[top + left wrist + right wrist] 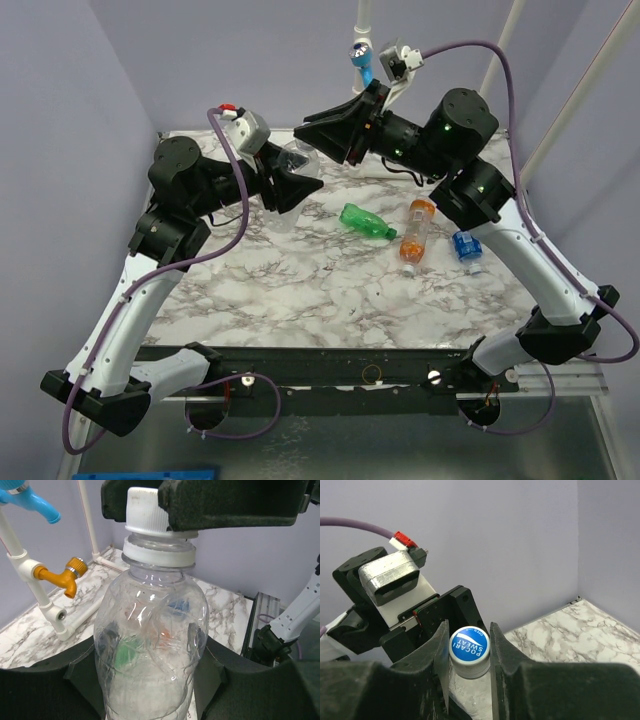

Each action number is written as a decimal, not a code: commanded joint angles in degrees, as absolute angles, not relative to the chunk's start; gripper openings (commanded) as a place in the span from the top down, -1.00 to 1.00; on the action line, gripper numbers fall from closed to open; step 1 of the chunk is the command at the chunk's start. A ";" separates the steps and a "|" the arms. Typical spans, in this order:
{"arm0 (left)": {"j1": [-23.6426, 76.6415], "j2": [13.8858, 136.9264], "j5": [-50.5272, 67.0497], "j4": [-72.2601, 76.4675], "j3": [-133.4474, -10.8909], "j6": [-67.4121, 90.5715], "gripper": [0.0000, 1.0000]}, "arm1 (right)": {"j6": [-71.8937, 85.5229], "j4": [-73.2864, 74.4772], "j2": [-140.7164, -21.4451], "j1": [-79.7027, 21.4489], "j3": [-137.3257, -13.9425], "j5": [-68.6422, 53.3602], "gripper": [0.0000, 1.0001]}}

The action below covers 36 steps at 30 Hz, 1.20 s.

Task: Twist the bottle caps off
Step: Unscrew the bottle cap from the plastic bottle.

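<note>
My left gripper (291, 186) is shut on the body of a clear bottle (150, 645), holding it up above the back left of the marble table (300, 290). Its white cap (144, 511) has a blue printed top (469, 644). My right gripper (468, 647) is shut on that cap, one finger pressed on each side. From above, the two grippers meet at the bottle (300, 158). Lying on the table are a green bottle (366, 222), an orange bottle (417, 230) and a clear bottle with a blue label (467, 249); their caps are too small to make out.
White pipework stands along the back wall with a blue fitting (35, 502) and an orange tap (70, 575). The blue fitting (362, 62) hangs just above my right arm. Lilac walls close in the table on three sides.
</note>
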State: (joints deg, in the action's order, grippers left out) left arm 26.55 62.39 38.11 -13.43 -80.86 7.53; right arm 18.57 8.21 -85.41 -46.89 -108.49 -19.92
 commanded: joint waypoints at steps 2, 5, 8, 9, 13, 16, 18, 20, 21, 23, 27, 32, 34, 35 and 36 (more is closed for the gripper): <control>26.46 62.34 52.39 -12.58 -83.62 11.27 1.00 | 12.75 9.84 -83.66 -46.85 -110.44 -35.76 0.99; 26.46 63.33 66.53 -12.27 -85.01 16.24 1.00 | 12.30 7.75 -82.96 -46.76 -110.80 -50.92 0.99; 26.50 63.79 73.40 -11.96 -85.56 20.53 1.00 | 15.44 3.62 -83.39 -46.67 -111.09 -64.88 0.99; 26.53 63.81 74.00 -11.95 -85.52 20.97 1.00 | 17.68 1.30 -83.46 -46.63 -110.56 -67.23 0.99; 26.54 63.68 74.27 -11.93 -85.60 20.75 1.00 | 22.25 -8.94 -81.75 -46.28 -106.23 -71.97 0.99; 26.54 63.65 73.12 -11.87 -85.44 19.47 1.00 | 17.69 -3.56 -81.28 -46.23 -107.20 -67.44 0.84; 26.54 63.42 71.12 -11.87 -84.90 17.86 1.00 | 14.92 1.59 -81.01 -46.23 -108.09 -58.08 -0.02; 26.54 63.13 68.21 -11.93 -84.11 15.80 1.00 | 13.23 4.16 -80.15 -46.22 -107.59 -46.01 -0.69; 26.54 62.91 66.20 -12.27 -83.79 14.32 1.00 | 12.98 4.79 -79.78 -46.23 -107.31 -39.60 -0.91; 26.54 62.69 60.71 -13.39 -83.22 10.96 1.00 | 12.96 4.99 -79.00 -46.23 -106.81 -32.81 -1.00; 26.54 62.67 46.39 -14.76 -82.65 4.95 1.00 | 15.47 11.27 -82.16 -46.32 -112.57 -23.89 -1.00; 26.61 63.46 33.49 -14.83 -83.48 2.21 1.00 | 15.87 21.54 -88.57 -46.84 -121.01 -12.37 -1.00; 26.63 63.54 32.00 -14.81 -83.50 1.86 1.00 | 15.84 21.91 -89.68 -46.93 -121.59 -10.94 -1.00; 26.63 63.54 31.55 -14.77 -83.39 1.85 1.00 | 15.87 21.60 -89.94 -46.93 -121.56 -10.93 -0.98; 26.63 63.57 31.21 -14.79 -83.35 1.85 1.00 | 15.90 21.30 -90.32 -47.02 -121.55 -11.09 -0.94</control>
